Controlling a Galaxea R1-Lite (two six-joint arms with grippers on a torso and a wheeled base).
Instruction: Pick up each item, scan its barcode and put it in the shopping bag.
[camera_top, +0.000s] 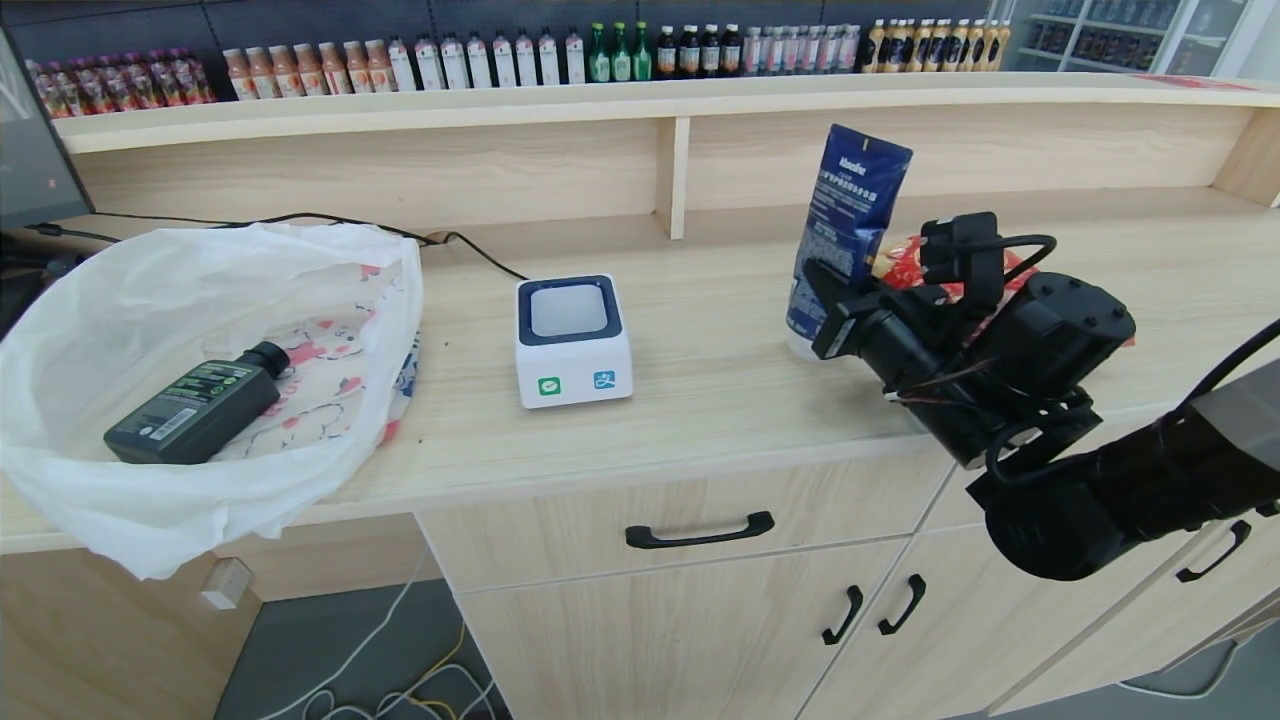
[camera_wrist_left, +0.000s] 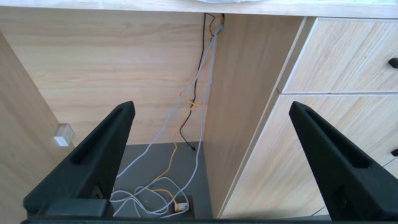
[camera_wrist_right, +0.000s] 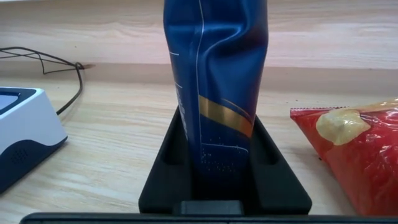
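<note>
A tall blue pouch (camera_top: 846, 215) stands upright on the wooden counter, right of the white barcode scanner (camera_top: 572, 340). My right gripper (camera_top: 822, 300) is shut on the lower part of the blue pouch (camera_wrist_right: 217, 93), one finger on each side. Just behind it lies a red snack bag (camera_wrist_right: 360, 149), mostly hidden by the arm in the head view. The white shopping bag (camera_top: 120, 290) lies open at the counter's left end with a dark bottle (camera_top: 195, 405) inside. My left gripper (camera_wrist_left: 211, 158) hangs open below the counter, in front of the cabinet side and loose cables.
A black cable (camera_top: 470, 245) runs along the counter behind the bag to the scanner. A raised shelf (camera_top: 660, 95) with rows of bottles backs the counter. Drawers with black handles (camera_top: 700, 532) sit below the counter edge.
</note>
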